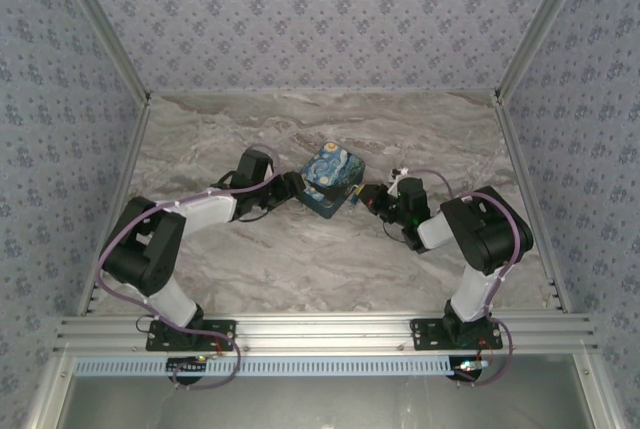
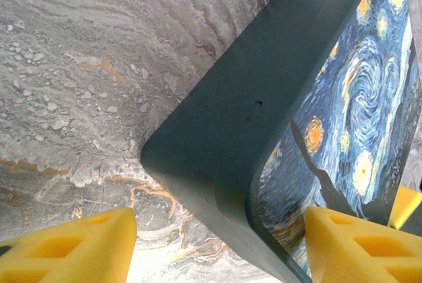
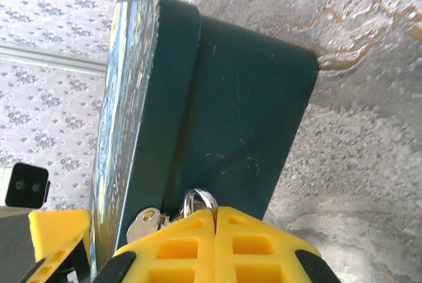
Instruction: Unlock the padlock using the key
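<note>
With the right end effector (image 3: 214, 216) closed right at the padlock (image 3: 198, 200) shackle on the box (image 2: 224, 125) front, mid-tabletop (image 2: 66, 65), and the left end effector (image 2: 217, 223) open astride a box corner, we judge padlock removal in hand, calling next for carrying it clear of the box, then letting go.

No legible text, labels, numbers — box (image 1: 333, 181) bears swirl print.

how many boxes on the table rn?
1. The starry-night box sits mid-table, between the left gripper and the right gripper. Anything small behind it may be hidden.
</note>
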`<action>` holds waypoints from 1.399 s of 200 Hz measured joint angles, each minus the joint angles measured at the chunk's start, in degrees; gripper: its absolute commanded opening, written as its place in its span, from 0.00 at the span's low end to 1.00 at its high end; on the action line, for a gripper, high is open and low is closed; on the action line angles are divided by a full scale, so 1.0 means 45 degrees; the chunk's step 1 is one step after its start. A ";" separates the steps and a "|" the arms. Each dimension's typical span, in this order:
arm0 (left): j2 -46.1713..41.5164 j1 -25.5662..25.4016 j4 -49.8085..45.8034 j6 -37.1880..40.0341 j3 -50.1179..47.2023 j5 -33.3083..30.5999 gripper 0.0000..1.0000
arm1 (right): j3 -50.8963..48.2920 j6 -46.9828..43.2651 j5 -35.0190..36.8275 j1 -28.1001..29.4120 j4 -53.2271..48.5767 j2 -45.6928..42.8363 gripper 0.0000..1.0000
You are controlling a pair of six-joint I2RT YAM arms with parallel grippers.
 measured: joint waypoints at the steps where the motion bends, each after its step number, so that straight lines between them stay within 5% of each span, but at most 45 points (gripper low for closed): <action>1: 0.0000 0.0000 0.0000 0.0000 0.0000 0.0000 0.67 | 0.0000 0.0000 0.0010 -0.0015 0.0000 -0.0010 0.01; 75: -0.0083 0.0126 -0.0151 0.0049 -0.0019 0.0015 0.67 | -0.0291 -0.0534 0.0306 -0.0461 -0.0899 -0.1205 0.01; 142: -0.0165 0.0826 -0.0505 0.0466 0.0034 0.0209 0.67 | -0.0335 -0.3473 0.0107 -0.0340 -0.5663 -0.5090 0.01; 203: 0.0282 0.1428 -0.1141 0.0957 0.0850 0.0248 0.68 | 0.0782 -0.6047 -0.0078 0.1243 -1.1026 -0.6829 0.01; 280: -0.1161 0.1608 -0.1457 0.1379 0.0461 -0.0296 0.82 | 0.1083 -0.6494 0.1229 0.3400 -1.4430 -0.6873 0.01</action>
